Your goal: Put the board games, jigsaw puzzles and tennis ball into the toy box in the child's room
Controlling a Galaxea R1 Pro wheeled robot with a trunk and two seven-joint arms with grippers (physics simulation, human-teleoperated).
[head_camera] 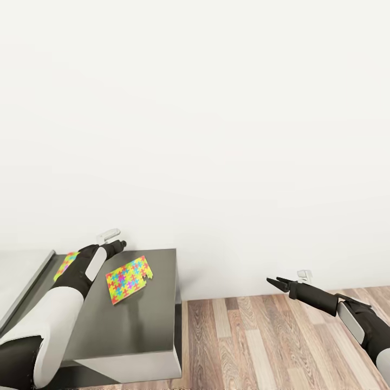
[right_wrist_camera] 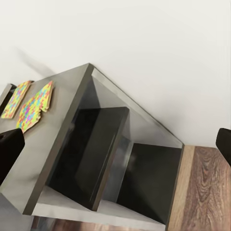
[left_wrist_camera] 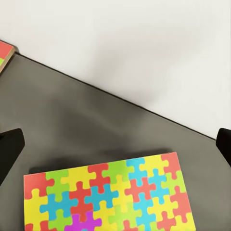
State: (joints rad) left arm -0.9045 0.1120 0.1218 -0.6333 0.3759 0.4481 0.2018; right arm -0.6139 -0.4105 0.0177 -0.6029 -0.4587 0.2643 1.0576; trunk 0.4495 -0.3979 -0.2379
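Note:
One jigsaw puzzle (head_camera: pixel 129 278) lies flat on the dark grey end of the table (head_camera: pixel 135 330). A second jigsaw puzzle (head_camera: pixel 65 264) lies further left, partly hidden behind my left forearm. My left gripper (head_camera: pixel 117 246) hangs open just above the table's back edge, beyond the first puzzle (left_wrist_camera: pixel 110 197), with nothing between its fingers (left_wrist_camera: pixel 9 149). My right gripper (head_camera: pixel 274 281) is open over the floor to the right of the table, holding nothing. Its wrist view shows both puzzles (right_wrist_camera: pixel 36 106) side by side on the table top (right_wrist_camera: pixel 62 125). The toy box, board games, tennis ball and bed are out of view.
A plain white wall (head_camera: pixel 216 135) runs directly behind the table. The paler desk top (head_camera: pixel 19 276) continues to the left. Wood-plank floor (head_camera: pixel 260 341) lies to the right of the cabinet, whose side has open dark compartments (right_wrist_camera: pixel 96 154).

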